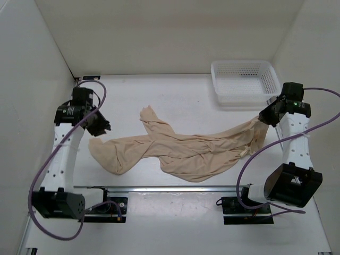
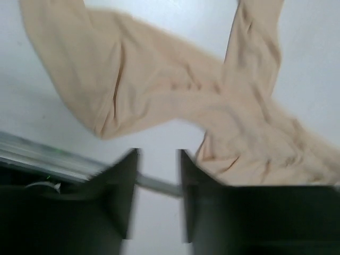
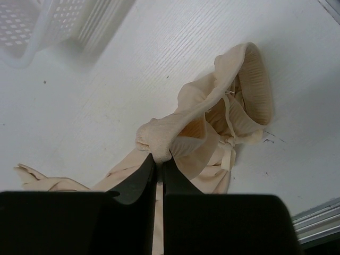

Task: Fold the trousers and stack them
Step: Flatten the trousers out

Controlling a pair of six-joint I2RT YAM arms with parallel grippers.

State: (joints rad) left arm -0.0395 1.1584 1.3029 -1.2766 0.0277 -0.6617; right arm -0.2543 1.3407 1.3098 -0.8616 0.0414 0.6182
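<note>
The trousers (image 1: 186, 151) sprawl unfolded across mid-frame, waistband bunched at centre right where the right gripper (image 3: 158, 162) clamps it, probably to pull it straight, while the left gripper (image 2: 158, 159) hangs empty, jaws apart, near the leg ends at left.

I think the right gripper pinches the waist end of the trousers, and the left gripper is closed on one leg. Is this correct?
Not quite. The left gripper is open and holds nothing: the left wrist view shows its jaws apart, with the leg lying beyond them. The right gripper does pinch the waist end of the trousers.
</note>
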